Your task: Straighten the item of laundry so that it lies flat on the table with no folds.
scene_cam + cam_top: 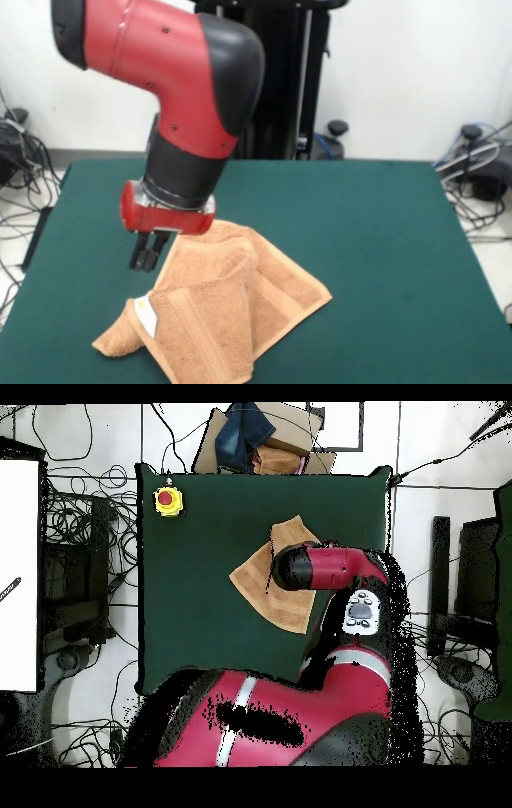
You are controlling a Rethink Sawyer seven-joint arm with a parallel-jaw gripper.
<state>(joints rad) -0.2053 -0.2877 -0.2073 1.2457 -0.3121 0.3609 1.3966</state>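
Folded towel just beside end effector.

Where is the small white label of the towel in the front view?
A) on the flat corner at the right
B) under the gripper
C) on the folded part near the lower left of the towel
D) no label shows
C: the white label sits on the folded lower-left part of the towel, below the gripper.
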